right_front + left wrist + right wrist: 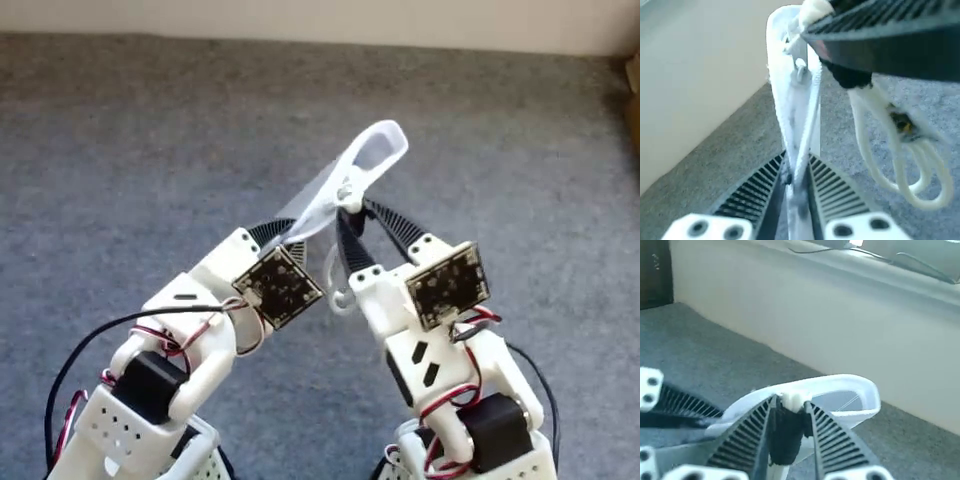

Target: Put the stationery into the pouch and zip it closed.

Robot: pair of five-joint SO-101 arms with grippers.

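Clear pouch (365, 165) is held up in mid-air over grey carpet (120, 150), betw. both arms. L gripper (795, 172): jaws narrow, clamped on pouch's lower edge. R gripper (790, 407): jaws narrow, nipping dark tab (787, 432) at the zip. White cord loops (900, 170) hang below R gripper.

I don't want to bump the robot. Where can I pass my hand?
Bare grey carpet lies between the pouch and the far wall, and wide on both sides of the pouch. It is crowded in the middle, where the left tool and right tool both grip the pouch.
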